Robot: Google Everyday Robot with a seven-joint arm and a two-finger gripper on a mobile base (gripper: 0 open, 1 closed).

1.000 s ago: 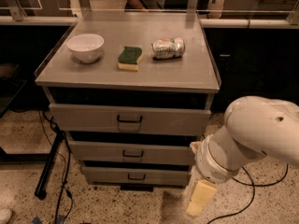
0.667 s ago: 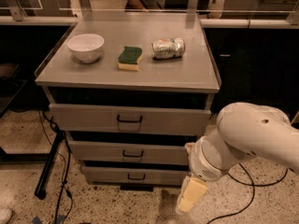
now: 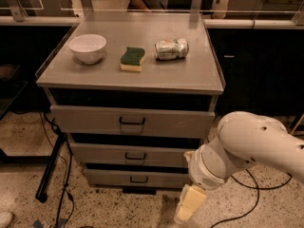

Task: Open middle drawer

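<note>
The middle drawer (image 3: 161, 154) is seen up and to the left of the gripper (image 3: 187, 205). Its grey front looks pushed in, so the drawer is closed. A small black handle (image 3: 135, 156) is fixed in the middle of the front, and it is well apart from the gripper. The gripper is held low, near the floor, below the right end of the drawers and pointing down. It cannot be told whether the gripper is spread apart or pressed together. Nothing is held in it. The gripper is joined to a fat white arm (image 3: 251, 144), which comes in from the right.

Just to the left of the gripper, the bottom drawer (image 3: 109, 177) is seen. It is the lowest of the three. Higher up, above the middle drawer, the top drawer (image 3: 85, 120) is seen with a bigger black handle.

All three drawers are set in a grey cabinet (image 3: 142, 77) with a flat top. Three things are laid on that top, far above the gripper and to its left. A crushed can (image 3: 171, 49) is lying on its side, the nearest to the gripper. A green and yellow sponge (image 3: 132, 59) is placed to the left of the can. A white bowl (image 3: 87, 48) is placed the farthest off.

A speckled floor (image 3: 95, 208) is spread under the gripper, and black cables (image 3: 64, 189) are trailed across it at the left.
</note>
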